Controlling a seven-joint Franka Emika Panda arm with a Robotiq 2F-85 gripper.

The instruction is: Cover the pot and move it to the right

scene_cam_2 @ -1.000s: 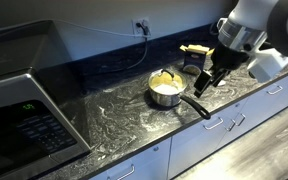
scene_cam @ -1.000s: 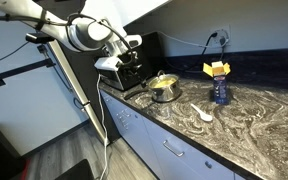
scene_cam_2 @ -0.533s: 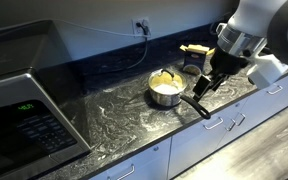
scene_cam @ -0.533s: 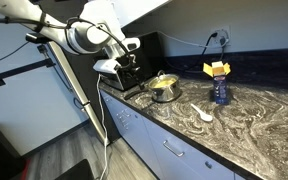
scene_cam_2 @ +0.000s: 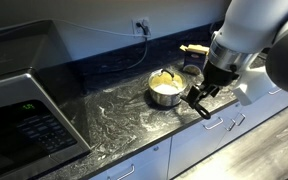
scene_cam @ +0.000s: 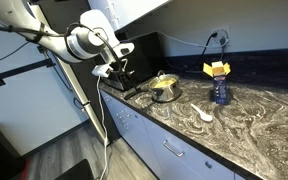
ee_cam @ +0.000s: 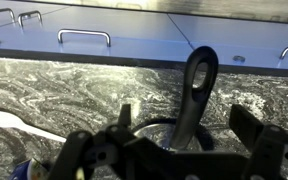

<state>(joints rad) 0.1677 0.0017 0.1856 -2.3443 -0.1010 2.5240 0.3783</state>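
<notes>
The dark marbled bench (scene_cam: 254, 120) carries everything. A microwave (scene_cam_2: 24, 115) stands well apart from the pot (scene_cam_2: 165, 92), which sits on the bench with its black handle (ee_cam: 196, 90) pointing toward the drawer fronts. The fingers (ee_cam: 246, 122) are spread wide and empty, one on either side of that handle. A blue carton (scene_cam: 220, 92) stands near the pot, and a white spoon (scene_cam: 205, 114) lies near it too.

yellowish steel pot (scene_cam_2: 164, 93), grey-marbled counter (scene_cam_2: 119, 125)
</notes>
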